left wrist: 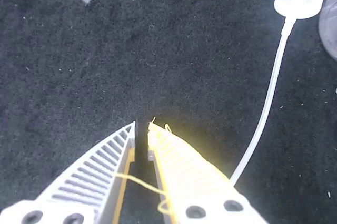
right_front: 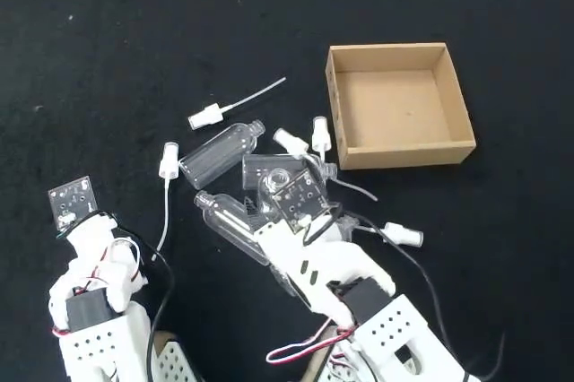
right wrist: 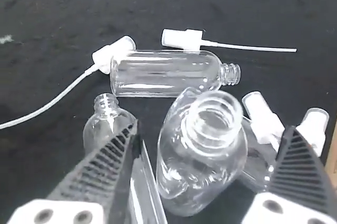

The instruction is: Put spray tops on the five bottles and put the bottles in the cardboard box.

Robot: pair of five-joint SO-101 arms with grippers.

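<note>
Right hand (right wrist: 211, 129) spread wide around a bottle (right wrist: 200, 155).
Its open neck lies between the fingers (right wrist: 105, 166); left hand (left wrist: 141, 129) clenched, empty.

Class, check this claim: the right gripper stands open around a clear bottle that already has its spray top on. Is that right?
No. The bottle inside the open right gripper is uncapped: its threaded neck is bare, as the right wrist view shows. The rest holds.
</note>
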